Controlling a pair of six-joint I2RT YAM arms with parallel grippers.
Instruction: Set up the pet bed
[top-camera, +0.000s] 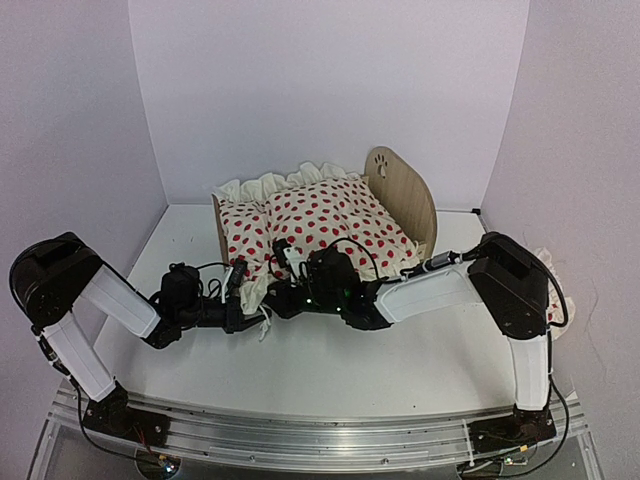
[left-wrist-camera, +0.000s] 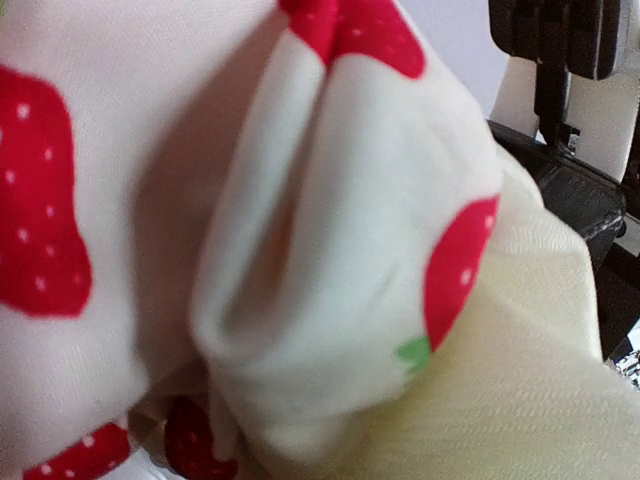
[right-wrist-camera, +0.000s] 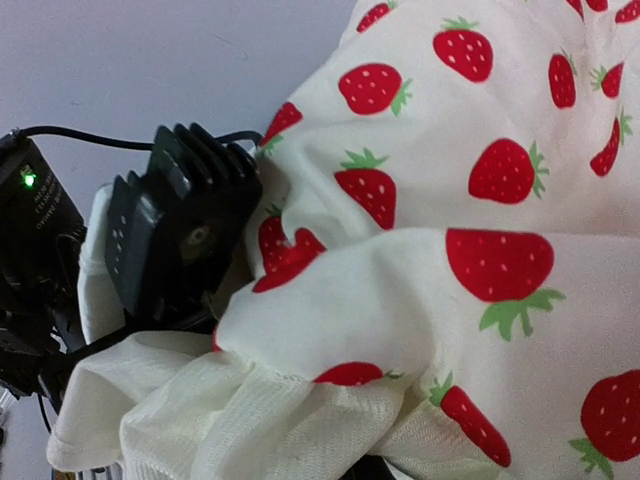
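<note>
Here the small light-wood pet bed (top-camera: 408, 200) stood near the far edge of the white table (top-camera: 330, 375), under a cream strawberry-print duvet (top-camera: 330, 215). The left gripper (top-camera: 240, 285) had its fingers pressed together at the duvet's ruffle. For the right gripper (top-camera: 292, 262) I could not tell.

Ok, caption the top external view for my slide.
Left gripper and right gripper at the hem of the strawberry duvet on the pet bed.

left claw (top-camera: 238, 285) clamped shut on a low outstretched arm, right claw (top-camera: 292, 260) near it, likewise stretched low
</note>
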